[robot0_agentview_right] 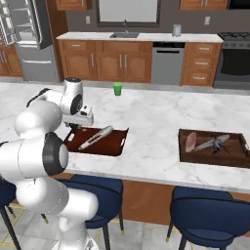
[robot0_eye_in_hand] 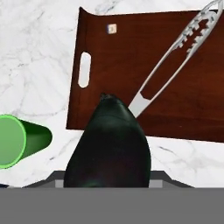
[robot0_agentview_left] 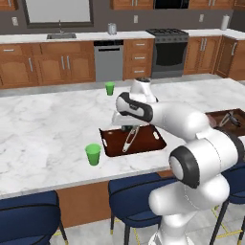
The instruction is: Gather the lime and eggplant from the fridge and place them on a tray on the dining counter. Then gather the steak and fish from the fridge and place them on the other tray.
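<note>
A: Eggplant (robot0_eye_in_hand: pixel 109 144) is held clamped in the gripper (robot0_eye_in_hand: pixel 108 181) above the tray's (robot0_eye_in_hand: pixel 113 65) near edge.

B: If released early, it could be rolled onto marble or knocked against the tongs (robot0_eye_in_hand: pixel 175 57) or green cup (robot0_eye_in_hand: pixel 17 141).

Dark purple-black eggplant (robot0_eye_in_hand: pixel 109 144), glossy and tapered, held above the near edge of the tray (robot0_eye_in_hand: pixel 113 70). Shallow red-brown tray flat on the white veined marble desk (robot0_agentview_left: pixel 43 129), slot handle at its short end. Other tray (robot0_agentview_right: pixel 234 155) further right along the same desk.
</note>
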